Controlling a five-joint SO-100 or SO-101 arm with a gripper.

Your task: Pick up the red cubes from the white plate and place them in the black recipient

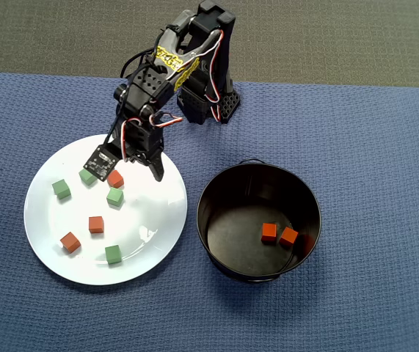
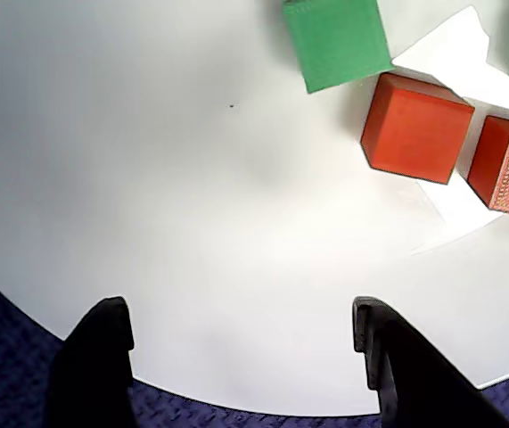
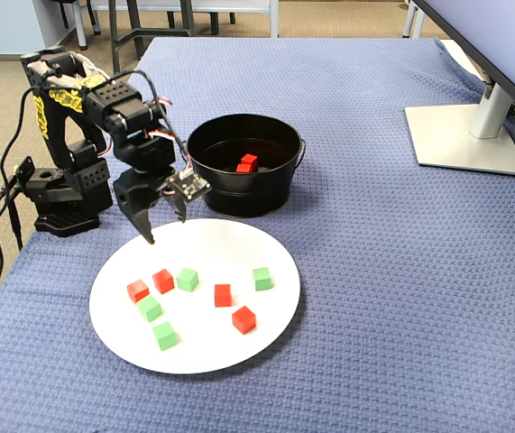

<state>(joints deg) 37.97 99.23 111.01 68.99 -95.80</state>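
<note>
End effector (image 3: 161, 227) spread wide and empty, hovering over the near-arm edge of the white plate (image 3: 266, 311), fingertips pointing down. Nothing between the jaws in the wrist view but bare glazed plate (image 2: 165, 205).

On the plate: three red cubes in the overhead view, one (image 1: 115, 179) just beside the end effector (image 1: 132, 170), two more (image 1: 96, 224) (image 1: 70, 242) further toward the plate's far side, mixed with four green cubes (image 1: 62, 189). Fixed view appears to show a fourth red cube, probably hidden under the arm from above. Two red cubes (image 1: 268, 232) already inside the black pot (image 1: 213, 187), which sits on the blue-clothed table (image 1: 370, 147) just right of the plate in the overhead view.

Deciding relation: in the wrist view, red cubes (image 2: 416, 127) up and to the right of the open gap, not centred. Likely need to reach forward and swing right before descending, keeping clear of the neighbouring green cube (image 2: 336, 40).
</note>
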